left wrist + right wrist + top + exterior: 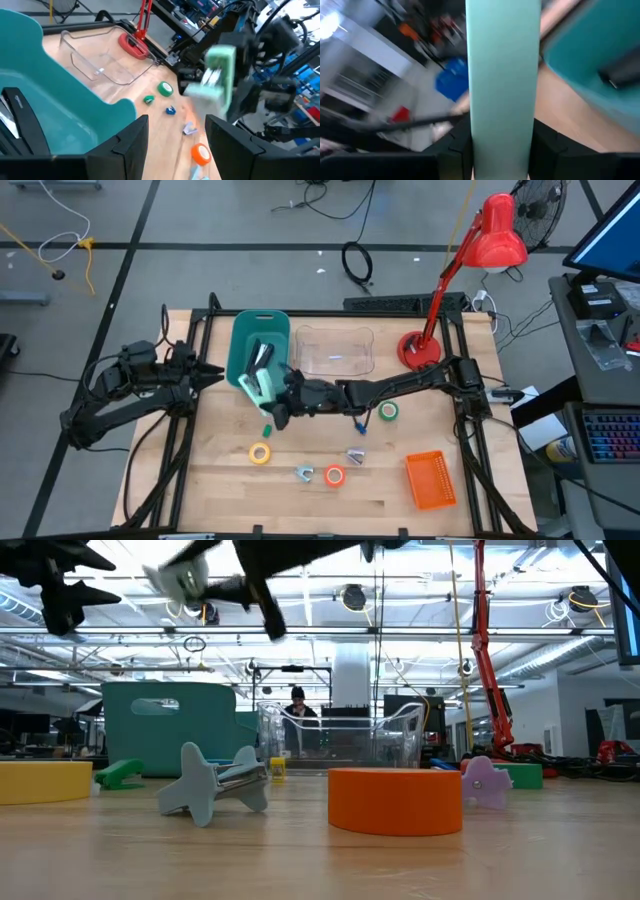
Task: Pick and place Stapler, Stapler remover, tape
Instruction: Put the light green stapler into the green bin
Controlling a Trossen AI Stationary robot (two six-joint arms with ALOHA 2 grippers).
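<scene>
The right pincer (268, 395) is closed on a pale green stapler (255, 388), holding it in the air just beside the teal bin (240, 355), at the bin's corner nearest the desk's middle. In the right wrist view the stapler (503, 85) fills the gap between the two dark fingers (452, 145), with the teal bin (590, 55) close behind it. The left wrist view shows the same stapler (217, 75) lifted clear of the desk (160, 130), tilted in the other arm's grip.

The left pincer (205, 373) waits on the far side of the teal bin from the stapler, its fingers (127, 145) spread apart and holding nothing. A dark object (262, 352) already lies inside the teal bin.

A clear tray (335, 350) stands right beside the teal bin, and a red lamp (455, 270) has its base past the tray. On the desk (220, 480), away from the bin, lie the yellow tape (260, 453), the orange tape (335, 475) and the green tape (388, 411). A grey staple remover (304, 473) lies touching or nearly touching the orange tape, a second small grey piece (356, 456) lies near it, and a small green item (267, 429) sits just below the held stapler. An orange basket (431, 479) lies farther from the bin than the tapes.
</scene>
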